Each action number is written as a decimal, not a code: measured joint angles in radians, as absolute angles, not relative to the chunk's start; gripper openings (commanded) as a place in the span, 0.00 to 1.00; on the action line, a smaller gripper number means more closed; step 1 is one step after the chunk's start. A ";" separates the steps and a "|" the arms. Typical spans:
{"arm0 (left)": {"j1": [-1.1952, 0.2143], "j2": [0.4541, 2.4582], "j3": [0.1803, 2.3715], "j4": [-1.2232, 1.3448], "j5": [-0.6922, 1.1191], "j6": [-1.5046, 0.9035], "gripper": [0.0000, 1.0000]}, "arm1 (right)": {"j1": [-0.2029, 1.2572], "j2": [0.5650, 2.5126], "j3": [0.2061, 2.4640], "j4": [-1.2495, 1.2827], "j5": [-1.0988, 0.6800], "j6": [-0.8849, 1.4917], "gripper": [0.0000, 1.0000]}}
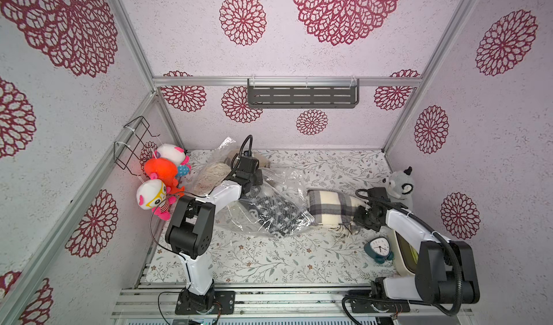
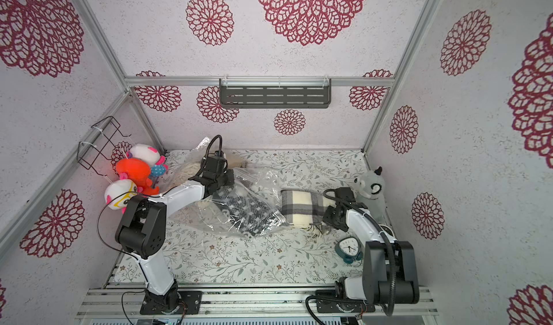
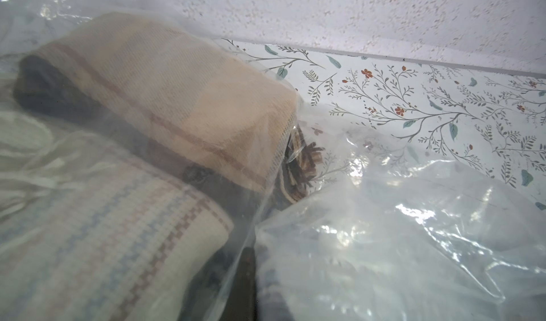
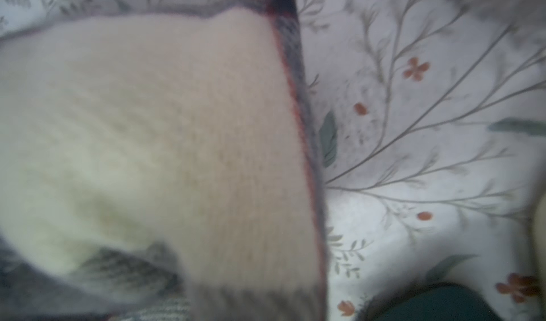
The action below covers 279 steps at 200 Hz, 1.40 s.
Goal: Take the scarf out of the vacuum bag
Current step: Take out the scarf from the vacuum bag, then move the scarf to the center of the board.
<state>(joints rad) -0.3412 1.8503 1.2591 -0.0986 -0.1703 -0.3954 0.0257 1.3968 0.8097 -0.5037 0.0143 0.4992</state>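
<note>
In both top views, the plaid scarf [image 1: 332,206] [image 2: 302,206] is seen toward the right edge of the tabletop [image 1: 269,263], touching the mouth of the vacuum bag [image 1: 287,188]. Its fringed end is clenched by the right gripper [image 1: 357,215], and the bag's plastic is pinched by the left gripper [image 1: 253,182]. Other folded scarves [image 3: 177,97] inside the bag are shown by the left wrist view and both top views. The right wrist view is half filled with blurred cream wool.

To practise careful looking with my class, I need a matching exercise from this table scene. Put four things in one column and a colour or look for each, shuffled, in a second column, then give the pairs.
Column one:
1. plaid scarf
2. vacuum bag
3. alarm clock
4. plush toy

Column two:
A. teal
B. clear and crinkled
C. cream with grey checks
D. fluffy grey, sitting upright

Pairs: 1-C, 2-B, 3-A, 4-D
</note>
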 measured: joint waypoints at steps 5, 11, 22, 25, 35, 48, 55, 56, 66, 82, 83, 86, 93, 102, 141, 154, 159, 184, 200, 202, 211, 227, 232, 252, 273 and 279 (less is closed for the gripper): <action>-0.340 1.845 1.259 -0.099 -0.171 -0.394 0.00 | 0.022 1.407 0.828 -0.508 0.031 0.496 0.00; -0.339 1.839 1.259 -0.101 -0.174 -0.393 0.00 | 0.019 1.422 0.852 -0.516 0.050 0.490 0.00; -0.336 1.826 1.259 -0.105 -0.178 -0.392 0.00 | 0.016 1.458 0.900 -0.525 0.082 0.480 0.00; -0.335 1.823 1.259 -0.106 -0.180 -0.392 0.00 | 0.015 1.467 0.910 -0.524 0.089 0.479 0.00; -0.332 1.813 1.259 -0.110 -0.184 -0.392 0.00 | 0.010 1.506 0.948 -0.519 0.115 0.466 0.00; -0.329 1.798 1.259 -0.113 -0.190 -0.393 0.00 | 0.002 1.565 0.992 -0.516 0.141 0.454 0.00; -0.328 1.790 1.259 -0.115 -0.192 -0.392 0.00 | -0.002 1.601 1.016 -0.516 0.154 0.444 0.00; -0.328 1.790 1.259 -0.115 -0.192 -0.393 0.00 | -0.002 1.604 1.018 -0.516 0.155 0.444 0.00; -0.329 1.776 1.259 -0.119 -0.191 -0.393 0.00 | -0.005 1.653 1.048 -0.514 0.169 0.433 0.03; -0.331 1.759 1.259 -0.125 -0.172 -0.395 0.00 | -0.006 1.710 1.080 -0.514 0.181 0.421 0.31; -0.331 1.758 1.259 -0.126 -0.171 -0.395 0.00 | -0.006 1.710 1.080 -0.513 0.182 0.419 0.33; -0.334 1.755 1.259 -0.127 -0.169 -0.395 0.00 | -0.006 1.711 1.079 -0.512 0.184 0.419 0.37; -0.344 1.751 1.260 -0.132 -0.165 -0.395 0.00 | -0.004 1.708 1.076 -0.511 0.192 0.416 0.44; -0.358 1.749 1.264 -0.140 -0.164 -0.395 0.00 | 0.002 1.686 1.070 -0.513 0.203 0.410 0.47; -0.490 1.753 1.351 -0.187 -0.171 -0.388 0.00 | 0.063 1.525 1.068 -0.542 0.223 0.413 0.58; -0.532 1.753 1.385 -0.200 -0.175 -0.384 0.00 | 0.089 1.480 1.068 -0.560 0.245 0.422 0.63; -0.548 1.753 1.397 -0.204 -0.176 -0.383 0.00 | 0.097 1.467 1.069 -0.570 0.256 0.421 0.64; -0.595 1.751 1.428 -0.211 -0.189 -0.377 0.00 | 0.138 1.418 1.069 -0.619 0.294 0.433 0.61; -0.604 1.747 1.430 -0.231 -0.201 -0.373 0.00 | 0.171 1.382 1.049 -0.616 0.284 0.445 0.54; -0.604 1.746 1.430 -0.233 -0.202 -0.373 0.00 | 0.175 1.379 1.045 -0.614 0.282 0.443 0.53; -0.605 1.743 1.430 -0.251 -0.212 -0.370 0.00 | 0.193 1.358 1.012 -0.588 0.260 0.458 0.51; -0.605 1.725 1.425 -0.273 -0.224 -0.369 0.00 | 0.213 1.348 0.936 -0.538 0.228 0.479 0.50; -0.606 1.715 1.422 -0.278 -0.227 -0.368 0.00 | 0.213 1.355 0.914 -0.526 0.222 0.485 0.50; -0.610 1.662 1.407 -0.290 -0.228 -0.367 0.00 | 0.204 1.433 0.851 -0.470 0.198 0.503 0.52; -0.629 1.608 1.406 -0.306 -0.234 -0.366 0.00 | 0.192 1.565 0.859 -0.414 0.177 0.508 0.52; -0.637 1.596 1.405 -0.309 -0.233 -0.366 0.00 | 0.187 1.599 0.874 -0.404 0.172 0.508 0.52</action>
<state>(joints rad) -0.6369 1.5959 1.4052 -0.3092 -0.2329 -0.3656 0.1875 1.5990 0.8742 -0.4042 0.1719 0.5079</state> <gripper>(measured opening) 0.050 0.523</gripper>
